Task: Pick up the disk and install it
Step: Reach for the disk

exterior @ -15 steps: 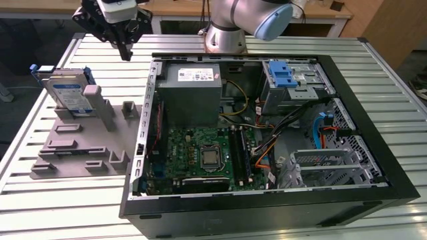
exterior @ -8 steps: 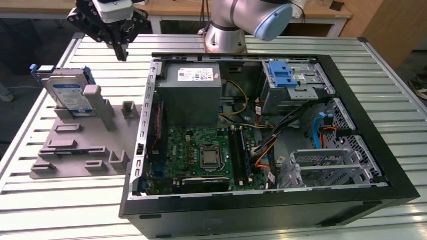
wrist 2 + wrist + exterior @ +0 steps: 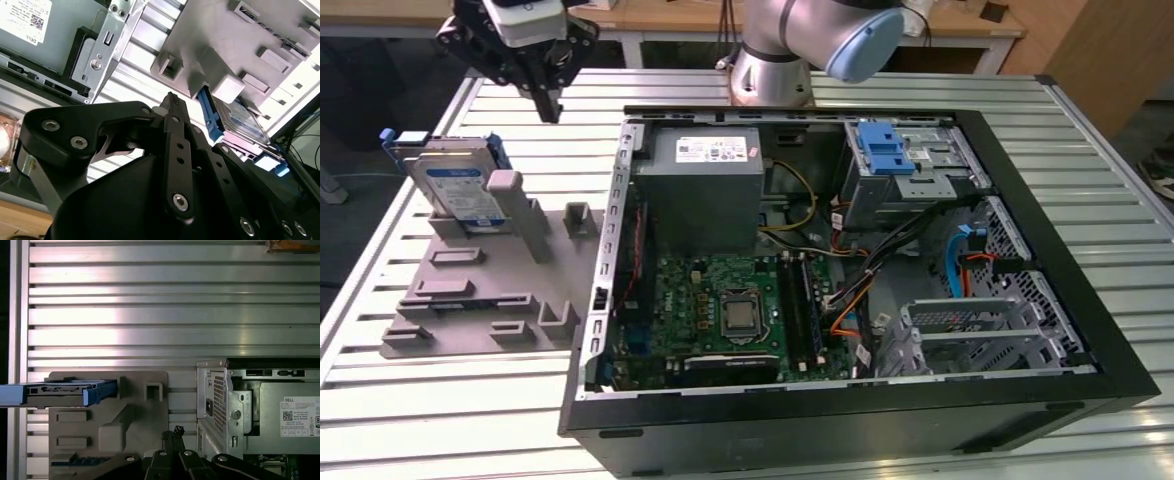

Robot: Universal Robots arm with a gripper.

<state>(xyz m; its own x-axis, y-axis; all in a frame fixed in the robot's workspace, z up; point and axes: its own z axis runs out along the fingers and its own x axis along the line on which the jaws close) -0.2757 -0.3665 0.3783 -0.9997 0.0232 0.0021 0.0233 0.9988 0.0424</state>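
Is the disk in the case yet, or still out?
Out: the disk stands on edge in the grey holder beside the open computer case, and the gripper hangs clear of it.

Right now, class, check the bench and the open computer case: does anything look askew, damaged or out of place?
Nothing stands out. The silver hard drive in its blue plastic frame stands upright on edge in the grey slotted holder, beside the open black computer case. No damage is visible.
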